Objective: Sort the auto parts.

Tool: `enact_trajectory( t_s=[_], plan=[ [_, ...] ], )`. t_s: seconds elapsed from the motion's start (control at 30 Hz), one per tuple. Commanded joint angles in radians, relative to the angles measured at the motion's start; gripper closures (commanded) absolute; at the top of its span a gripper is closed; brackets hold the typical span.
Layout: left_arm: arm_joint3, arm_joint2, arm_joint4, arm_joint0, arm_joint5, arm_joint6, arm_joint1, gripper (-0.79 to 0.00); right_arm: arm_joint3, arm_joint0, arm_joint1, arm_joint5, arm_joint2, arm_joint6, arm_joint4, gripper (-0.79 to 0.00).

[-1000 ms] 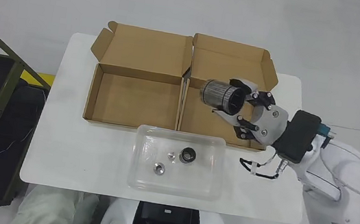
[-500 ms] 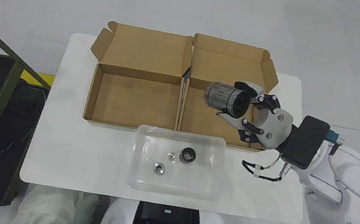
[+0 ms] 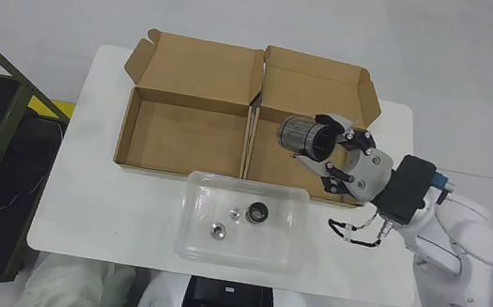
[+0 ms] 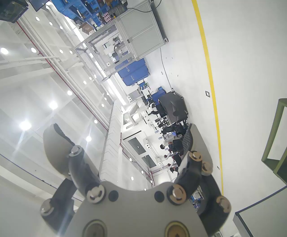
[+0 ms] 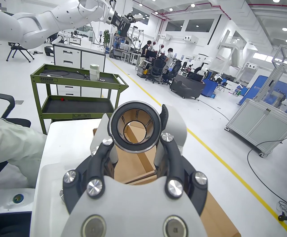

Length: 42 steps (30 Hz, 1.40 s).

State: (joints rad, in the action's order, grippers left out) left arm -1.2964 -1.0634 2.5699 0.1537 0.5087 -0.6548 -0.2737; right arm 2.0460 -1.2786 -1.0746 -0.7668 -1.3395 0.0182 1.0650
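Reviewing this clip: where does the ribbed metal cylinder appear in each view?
Top view: ribbed metal cylinder held sideways in the right gripper, over the right cardboard box.
Right wrist view: centre, end-on between the fingers.
Left wrist view: aimed across the hall, away from the table.
Shared landmark: the cardboard box, brown beneath the cylinder in the right wrist view.

White desk (image 3: 98, 133). On it, a clear plastic tray (image 3: 247, 184) holds a black ring (image 3: 259, 214) and two shiny silver bits (image 3: 217, 231). Behind the tray stand a plain brown cardboard box (image 3: 183, 135) and a second brown cardboard box (image 3: 273, 165). Ribbed cylinder (image 3: 298, 134): silver-grey with fine ridges and a black rim. Right hand (image 3: 324, 142): pale grey, black links, silver bolts. Left hand (image 4: 122, 134): grey, black links, brass-coloured bolts. Beyond the desk, an olive-green cart (image 5: 67, 83).
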Motion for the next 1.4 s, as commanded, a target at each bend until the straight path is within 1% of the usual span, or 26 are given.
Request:
enact_trajectory(
  t_s=[0.0,0.13,0.3,0.47,0.8,1.03,1.37],
  plan=[
    [0.0,0.0,0.0,0.0,0.0,0.0,0.0,-0.785,-0.02,0.003,-0.001,0.004,0.011,-0.003,0.003,0.0],
    [0.0,0.0,0.0,0.0,0.0,0.0,0.0,-0.785,-0.076,0.024,-0.005,0.008,0.037,-0.004,0.006,0.0],
    [0.0,0.0,0.0,0.0,0.0,0.0,0.0,-0.785,-0.138,0.059,-0.01,0.024,0.076,-0.051,0.007,0.0],
    [0.0,0.0,0.0,0.0,0.0,0.0,0.0,-0.785,-0.234,0.122,-0.02,0.039,0.132,-0.097,-0.015,0.0],
    [0.0,0.0,0.0,0.0,0.0,0.0,0.0,-0.785,-0.422,0.25,-0.05,0.105,0.255,-0.173,-0.041,0.0],
    [0.0,0.0,0.0,0.0,0.0,0.0,0.0,-0.785,-0.519,0.304,-0.071,0.147,0.322,-0.222,-0.053,0.0],
    [0.0,0.0,0.0,0.0,0.0,0.0,0.0,-0.785,-0.63,0.358,-0.095,0.207,0.385,-0.307,-0.064,0.0]
  ],
)
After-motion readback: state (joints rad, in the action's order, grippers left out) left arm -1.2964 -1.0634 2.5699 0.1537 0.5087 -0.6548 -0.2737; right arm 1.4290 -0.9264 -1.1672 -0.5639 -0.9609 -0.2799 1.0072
